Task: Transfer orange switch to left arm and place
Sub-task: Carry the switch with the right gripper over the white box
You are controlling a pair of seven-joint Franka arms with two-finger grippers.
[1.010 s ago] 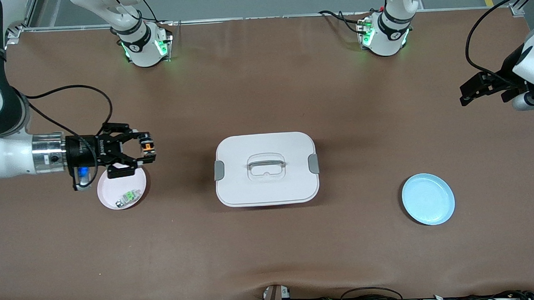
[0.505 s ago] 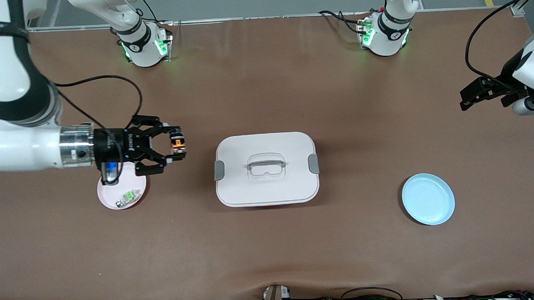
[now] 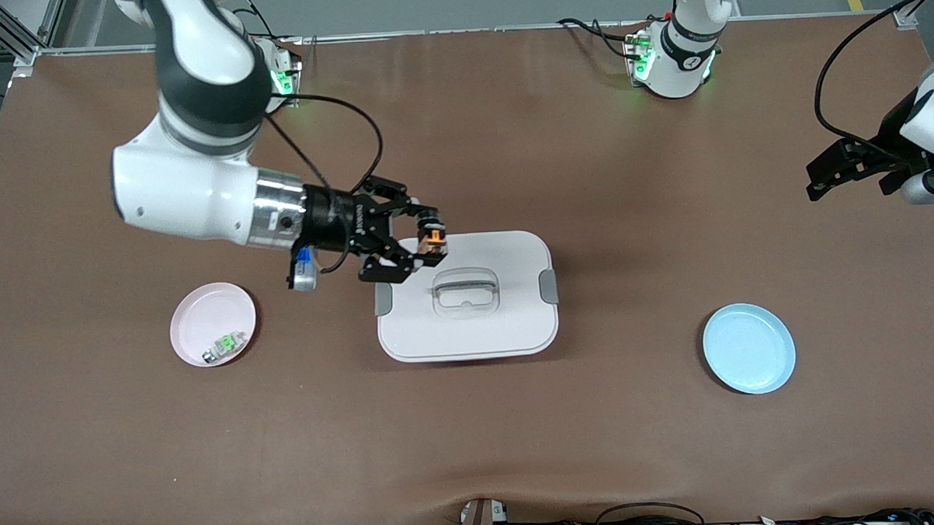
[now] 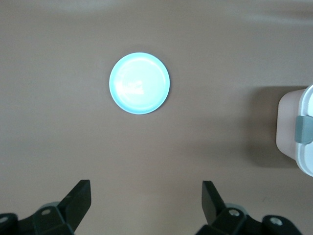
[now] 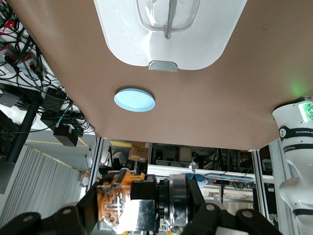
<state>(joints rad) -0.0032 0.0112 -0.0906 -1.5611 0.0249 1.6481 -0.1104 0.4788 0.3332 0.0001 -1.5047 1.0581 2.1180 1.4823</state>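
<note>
My right gripper (image 3: pixel 427 244) is shut on the orange switch (image 3: pixel 434 237), a chunky black and silver part with orange inside a clear housing. It hangs over the corner of the white box (image 3: pixel 469 328) that lies toward the right arm's end of the table. In the right wrist view the switch (image 5: pixel 113 201) sits clamped between the fingers, with the box lid (image 5: pixel 205 44) and its handle ahead. My left gripper (image 3: pixel 814 180) hovers open and holding nothing over the table at the left arm's end. Its fingers (image 4: pixel 79 194) stand wide apart in the left wrist view.
A pink plate (image 3: pixel 204 307) toward the right arm's end holds a small silver piece with a green part (image 3: pixel 225 345). A blue plate (image 3: pixel 750 348) lies bare toward the left arm's end, also seen as the blue plate (image 4: pixel 139 83) in the left wrist view. Cables run along the table's near edge.
My right arm has swung from above the pink plate across to the box's corner, carrying the switch. The left gripper has barely shifted.
</note>
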